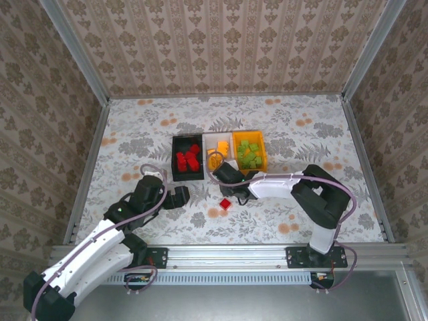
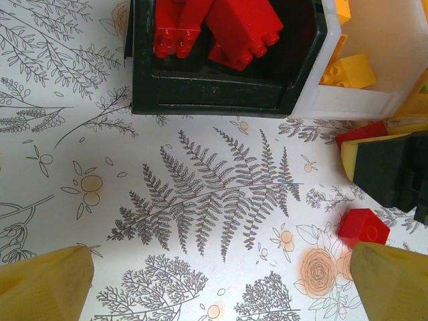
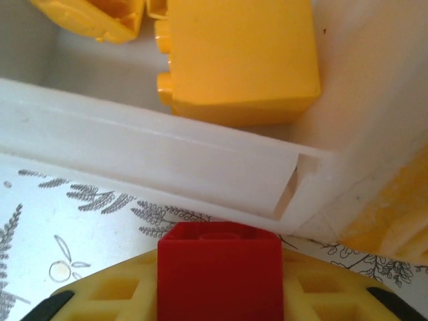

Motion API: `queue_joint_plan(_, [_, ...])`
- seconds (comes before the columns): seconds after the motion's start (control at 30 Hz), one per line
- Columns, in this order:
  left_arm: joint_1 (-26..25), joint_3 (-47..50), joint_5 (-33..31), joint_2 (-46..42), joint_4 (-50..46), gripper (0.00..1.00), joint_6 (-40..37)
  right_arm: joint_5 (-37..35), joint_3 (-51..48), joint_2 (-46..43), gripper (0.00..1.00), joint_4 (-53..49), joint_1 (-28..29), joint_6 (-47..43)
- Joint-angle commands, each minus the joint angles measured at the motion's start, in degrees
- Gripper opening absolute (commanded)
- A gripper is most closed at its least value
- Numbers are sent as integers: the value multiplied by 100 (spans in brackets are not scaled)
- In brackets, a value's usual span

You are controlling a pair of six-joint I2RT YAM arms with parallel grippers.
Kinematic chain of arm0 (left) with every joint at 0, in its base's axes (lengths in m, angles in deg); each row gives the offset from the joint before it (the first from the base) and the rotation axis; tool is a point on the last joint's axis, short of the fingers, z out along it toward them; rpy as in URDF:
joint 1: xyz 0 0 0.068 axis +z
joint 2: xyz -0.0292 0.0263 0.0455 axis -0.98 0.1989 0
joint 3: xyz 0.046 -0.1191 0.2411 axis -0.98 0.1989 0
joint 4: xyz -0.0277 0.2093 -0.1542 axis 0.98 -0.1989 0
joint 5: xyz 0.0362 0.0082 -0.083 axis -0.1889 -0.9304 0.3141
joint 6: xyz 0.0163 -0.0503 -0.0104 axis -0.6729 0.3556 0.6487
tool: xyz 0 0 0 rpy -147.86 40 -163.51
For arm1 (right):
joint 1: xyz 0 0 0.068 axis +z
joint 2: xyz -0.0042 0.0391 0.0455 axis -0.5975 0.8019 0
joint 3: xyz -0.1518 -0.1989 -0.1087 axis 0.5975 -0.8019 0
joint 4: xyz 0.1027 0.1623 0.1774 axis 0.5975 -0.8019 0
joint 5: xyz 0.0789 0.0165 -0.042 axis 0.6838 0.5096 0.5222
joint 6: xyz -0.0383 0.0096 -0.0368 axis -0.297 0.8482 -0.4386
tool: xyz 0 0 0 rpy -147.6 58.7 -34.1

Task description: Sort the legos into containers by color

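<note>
Gripping a red brick, the right gripper is hovering just short of the white bin, which is holding yellow bricks. The left gripper is sitting wide open over the table, near the black bin holding red bricks. A second red brick is lying loose on the table, near the right gripper. Green bricks are sitting in the orange bin.
</note>
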State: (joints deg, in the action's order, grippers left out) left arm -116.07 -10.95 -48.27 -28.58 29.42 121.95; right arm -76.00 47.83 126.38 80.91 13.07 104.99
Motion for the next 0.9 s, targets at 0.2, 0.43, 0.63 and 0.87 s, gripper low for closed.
queue_joint_plan(0.2, [-22, 52, -100, -167, -154, 100, 74, 884, 48, -1578, 28, -568, 133, -462])
queue_joint_plan(0.43, [-25, 71, -35, -191, -142, 100, 49, 1391, 1889, -396, 30, -877, 146, -681])
queue_joint_plan(0.63, [-73, 84, 5, -192, -218, 100, 73, 1358, 3614, 1048, 32, -1151, -26, -779])
queue_joint_plan(0.87, [-127, 101, 17, -178, -201, 100, 75, 1231, 5211, 2228, 36, -1678, -166, -815])
